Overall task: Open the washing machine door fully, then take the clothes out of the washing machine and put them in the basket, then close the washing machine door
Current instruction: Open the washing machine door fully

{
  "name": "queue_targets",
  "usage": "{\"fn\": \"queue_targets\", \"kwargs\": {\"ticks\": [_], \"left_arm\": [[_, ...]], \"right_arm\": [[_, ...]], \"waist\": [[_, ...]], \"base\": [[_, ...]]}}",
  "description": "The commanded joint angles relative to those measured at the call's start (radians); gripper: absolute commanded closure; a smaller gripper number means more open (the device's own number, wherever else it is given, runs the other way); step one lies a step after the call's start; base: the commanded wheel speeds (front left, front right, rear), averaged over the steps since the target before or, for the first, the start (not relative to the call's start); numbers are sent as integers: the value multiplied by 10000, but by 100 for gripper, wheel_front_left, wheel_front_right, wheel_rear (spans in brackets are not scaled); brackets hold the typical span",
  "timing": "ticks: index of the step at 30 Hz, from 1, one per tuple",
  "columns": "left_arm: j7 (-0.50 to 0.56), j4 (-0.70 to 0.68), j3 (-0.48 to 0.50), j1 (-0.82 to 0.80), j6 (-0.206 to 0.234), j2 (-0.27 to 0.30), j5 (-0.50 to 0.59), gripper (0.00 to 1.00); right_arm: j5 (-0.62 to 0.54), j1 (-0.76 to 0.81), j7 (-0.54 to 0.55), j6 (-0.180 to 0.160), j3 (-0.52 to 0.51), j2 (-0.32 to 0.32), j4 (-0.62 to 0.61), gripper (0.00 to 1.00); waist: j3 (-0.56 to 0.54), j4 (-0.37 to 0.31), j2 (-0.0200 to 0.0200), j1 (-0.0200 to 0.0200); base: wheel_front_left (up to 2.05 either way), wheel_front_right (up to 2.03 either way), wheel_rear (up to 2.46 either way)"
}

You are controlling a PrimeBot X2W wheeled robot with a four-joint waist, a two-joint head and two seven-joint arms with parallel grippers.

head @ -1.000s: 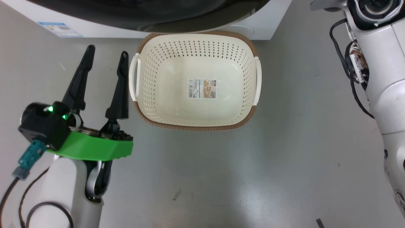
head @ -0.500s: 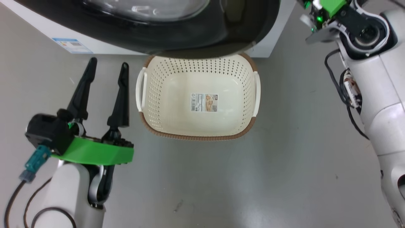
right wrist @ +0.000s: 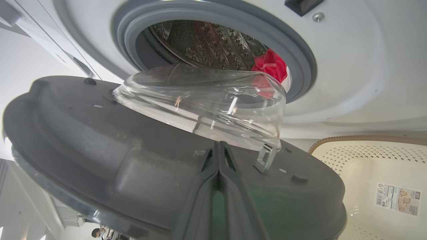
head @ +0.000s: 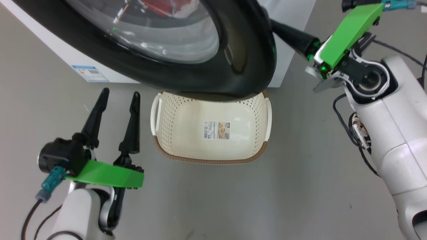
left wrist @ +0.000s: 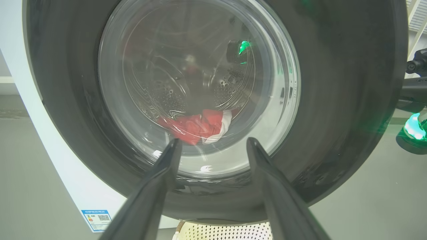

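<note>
**Operator:** Why is the right gripper (right wrist: 218, 148) closed with nothing in it?

**Spotter:** You're using it as a blade, I'd say. Its two fingers are pressed together, empty, and laid along the inner face of the washing machine door (head: 247, 66). The tips sit near the foot of the glass bowl (right wrist: 200, 100), just beside the latch (right wrist: 265, 158). From behind the rim you can push the door outward, and there's nothing there to pinch.

**Operator:** And the left?

**Spotter:** Your left gripper (head: 120, 92) is spread as wide as it goes and holds nothing. It hangs over the floor (head: 233, 206) just beside the basket (head: 206, 160), pointing at the door's glass. That reads as waiting, ready for fabric once the opening is free.

**Operator:** Where are the clothes?

**Spotter:** The clothes (right wrist: 270, 63) are in the drum (right wrist: 200, 40), a red-and-white bundle low at the mouth of the washing machine (right wrist: 350, 66), right behind the rubber ring (right wrist: 300, 56). Your basket sits on the floor at the machine's foot, below the opening, so a garment has a short way down. It has a sticker (head: 217, 130) on its floor and no clothes in it yet.

**Operator:** So where am I?

**Spotter:** First step, by my reading. The door is only part open and hangs over the basket's far half, blocking both the drum and the drop. Swing it well aside before you reach in.
</note>
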Motion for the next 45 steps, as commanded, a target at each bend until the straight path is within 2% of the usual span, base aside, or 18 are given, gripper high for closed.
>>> {"fn": "queue_targets", "kwargs": {"ticks": [1,19,24,25,26,29,39,45], "left_arm": [[-74,-190,329,126,-57,205,78,0],[-74,41,430,554,-57,79,187,0],[-74,-29,488,552,-57,88,178,0],[-74,-40,513,546,-57,99,177,0],[-74,-45,537,533,-57,109,178,0],[-74,-89,587,480,-57,130,185,0],[-74,-367,683,424,-58,328,31,0],[-74,-508,799,433,-58,331,73,0]], "right_arm": [[-32,135,70,79,129,220,-374,100],[6,1207,275,79,307,337,-945,100],[-663,1172,-433,79,382,254,-994,100],[-884,1167,-664,79,422,244,-988,53],[-1103,1159,-855,79,485,232,-1004,0],[-1782,1182,-1520,79,645,177,-1054,0],[-5409,1340,-5059,79,1302,-168,-662,0],[-6922,1598,-6446,79,1250,-45,-294,0]], "waist": [[-230,27,-1,0],[-737,84,-1,0],[-633,-20,-1,0],[-613,-60,-1,0],[-586,-95,-1,0],[-510,-212,-1,0],[-295,-817,-1,0],[-284,-1033,-1,0]], "base": [[0,0,0],[0,0,0],[0,0,0],[0,0,0],[0,0,0],[0,0,0],[0,0,0],[0,0,0]]}}
